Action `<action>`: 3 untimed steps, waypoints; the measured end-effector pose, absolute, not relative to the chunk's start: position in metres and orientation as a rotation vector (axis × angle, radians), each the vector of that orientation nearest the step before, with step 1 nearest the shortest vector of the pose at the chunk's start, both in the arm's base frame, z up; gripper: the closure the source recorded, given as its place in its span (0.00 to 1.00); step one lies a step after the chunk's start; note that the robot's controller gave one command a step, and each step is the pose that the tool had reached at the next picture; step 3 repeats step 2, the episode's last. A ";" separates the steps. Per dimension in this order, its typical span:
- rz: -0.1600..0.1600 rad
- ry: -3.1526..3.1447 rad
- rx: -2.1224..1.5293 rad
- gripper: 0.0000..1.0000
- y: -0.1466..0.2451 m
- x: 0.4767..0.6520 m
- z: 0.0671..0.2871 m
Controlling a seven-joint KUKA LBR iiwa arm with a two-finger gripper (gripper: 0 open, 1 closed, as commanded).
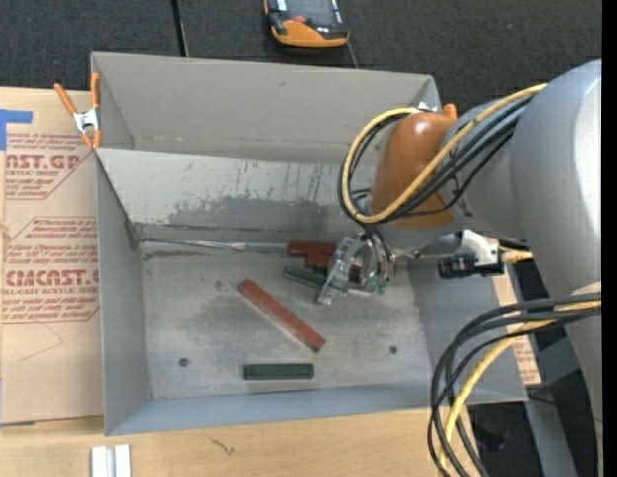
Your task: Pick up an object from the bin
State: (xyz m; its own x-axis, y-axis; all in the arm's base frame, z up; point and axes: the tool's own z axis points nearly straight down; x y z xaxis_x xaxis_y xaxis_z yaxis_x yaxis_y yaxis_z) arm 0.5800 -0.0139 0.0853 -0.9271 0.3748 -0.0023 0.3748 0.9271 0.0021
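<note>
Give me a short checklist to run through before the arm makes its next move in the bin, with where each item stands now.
1. Is the gripper down inside the bin? Yes, low at the back right: ok.
2. Is there a candidate within reach? A dark red block and a dark green piece lie right beside it: ok.
3. Which of those two does it touch: cannot tell.
4. Is anything held: cannot tell.
5. Is the red-brown bar out of the way? It lies apart, mid-floor: ok.
6. Is the dark green bar out of the way? It lies by the front wall: ok.

Red print on cardboard (50, 346), "CAST.GP" (its start cut off), "CELL-CAST ACRYLIC SHEET" lower down
</note>
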 end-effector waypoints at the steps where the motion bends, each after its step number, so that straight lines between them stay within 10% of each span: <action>1: 0.001 3.084 0.601 1.00 -0.014 0.579 0.093; 3: -0.001 3.090 0.601 1.00 -0.014 0.578 0.109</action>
